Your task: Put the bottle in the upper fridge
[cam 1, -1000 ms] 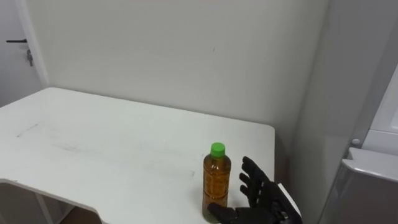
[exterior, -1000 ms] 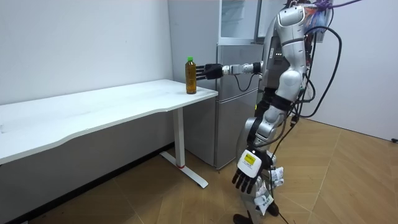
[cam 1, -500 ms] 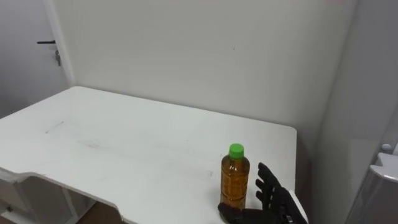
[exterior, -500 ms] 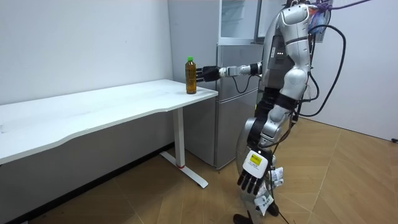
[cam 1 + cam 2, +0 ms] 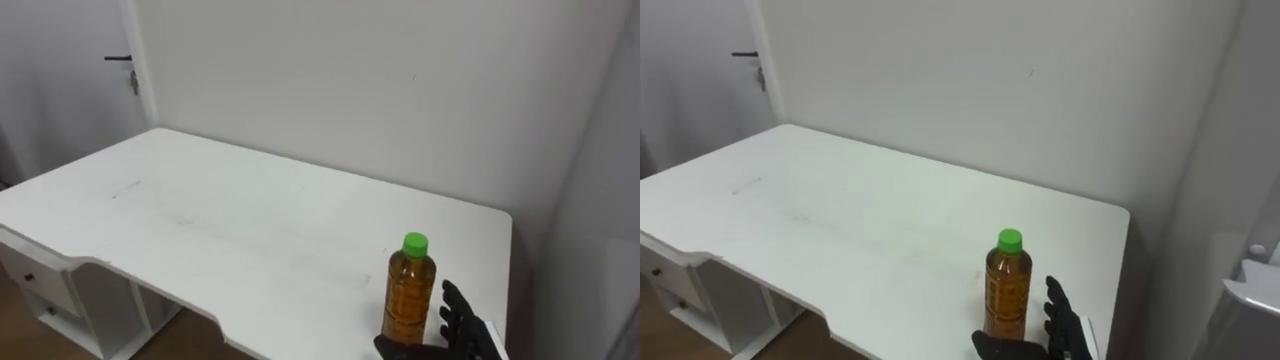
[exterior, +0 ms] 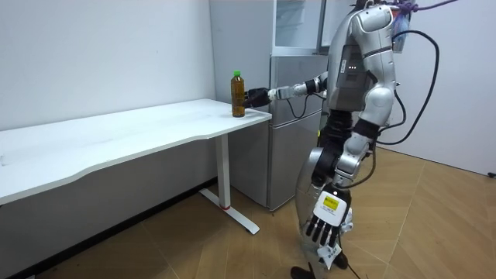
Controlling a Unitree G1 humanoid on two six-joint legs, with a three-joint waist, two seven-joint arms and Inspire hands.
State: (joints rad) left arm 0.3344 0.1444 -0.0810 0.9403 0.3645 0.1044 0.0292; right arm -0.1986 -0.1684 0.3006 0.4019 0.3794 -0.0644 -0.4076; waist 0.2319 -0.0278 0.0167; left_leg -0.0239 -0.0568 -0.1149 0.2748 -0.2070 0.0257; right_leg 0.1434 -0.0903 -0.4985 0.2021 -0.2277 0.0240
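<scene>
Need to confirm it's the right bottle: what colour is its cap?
The cap on the bottle is bright green; the right eye view shows it best.

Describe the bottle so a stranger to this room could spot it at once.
Find the long white table against the wall and go to its end by the fridge. There stands the bottle: upright, amber liquid inside, bright green cap, with the robot's black right hand at its base.
</scene>
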